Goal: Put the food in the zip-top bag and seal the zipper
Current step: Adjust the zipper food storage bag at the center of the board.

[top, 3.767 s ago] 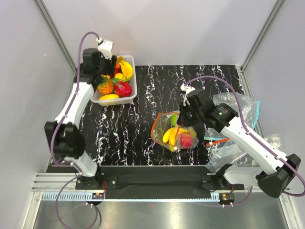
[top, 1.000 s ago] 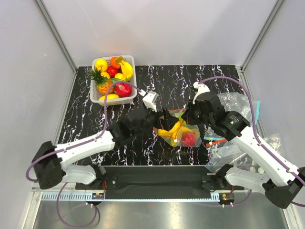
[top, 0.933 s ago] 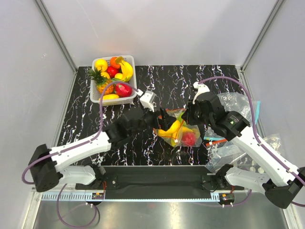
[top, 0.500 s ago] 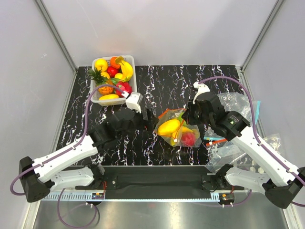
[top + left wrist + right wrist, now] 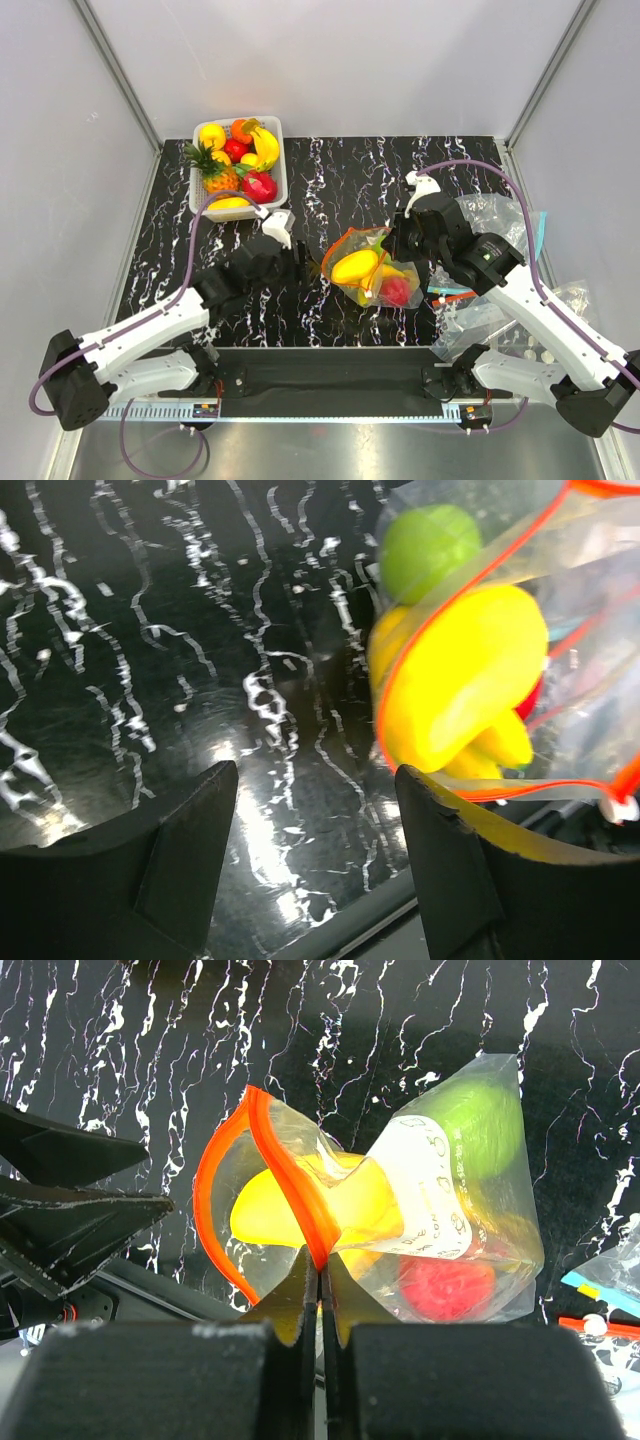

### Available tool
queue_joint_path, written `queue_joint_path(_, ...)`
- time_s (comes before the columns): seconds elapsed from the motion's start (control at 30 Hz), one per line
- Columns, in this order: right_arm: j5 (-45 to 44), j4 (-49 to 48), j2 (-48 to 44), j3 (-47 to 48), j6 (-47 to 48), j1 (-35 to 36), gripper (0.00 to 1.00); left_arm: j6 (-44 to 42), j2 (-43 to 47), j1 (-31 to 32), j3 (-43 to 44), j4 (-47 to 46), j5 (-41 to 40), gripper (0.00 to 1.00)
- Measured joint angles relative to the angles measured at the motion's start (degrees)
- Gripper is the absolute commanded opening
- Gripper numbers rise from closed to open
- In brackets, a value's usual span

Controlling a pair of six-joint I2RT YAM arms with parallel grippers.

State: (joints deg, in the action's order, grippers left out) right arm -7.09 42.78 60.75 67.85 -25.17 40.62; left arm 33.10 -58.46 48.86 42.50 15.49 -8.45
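Right gripper [image 5: 321, 1268]: fingers pressed together, pinching the orange-red zipper strip [image 5: 283, 1173] at one spot.
Left gripper [image 5: 315, 772]: fingers spread, nothing between them, just short of the bag's mouth.
Clear thin plastic zip-top bag [image 5: 425, 1188]: hangs from the right fingers with its mouth gaping toward the left fingers.
Food: the glossy yellow toy fruit [image 5: 465, 670] sits right at the mouth. The glossy green toy apple [image 5: 475, 1125] and glossy red toy apple [image 5: 445, 1285] lie deeper, beyond the right fingertips.
Spill risk: a nudge from the left fingers could roll the yellow fruit out onto the black white-veined table [image 5: 150, 630].
Seal risk: the strip is twisted, so a misaligned pinch may leave gaps.
Slip risk: the single pinch may slide off the thin film.
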Motion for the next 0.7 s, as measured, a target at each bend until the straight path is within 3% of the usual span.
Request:
queue_joint_path(0.3, 0.02, -0.07, -0.04, 0.0, -0.02, 0.0, 0.0, 1.11, -2.16, -0.02, 0.11, -4.83, 3.89, 0.63)
queue_joint_path(0.7, 0.04, -0.07, -0.48, 0.0, 0.0, 0.0, 0.0, 3.02, -7.85, -0.04, 0.42, -7.1, 4.42, 0.35)
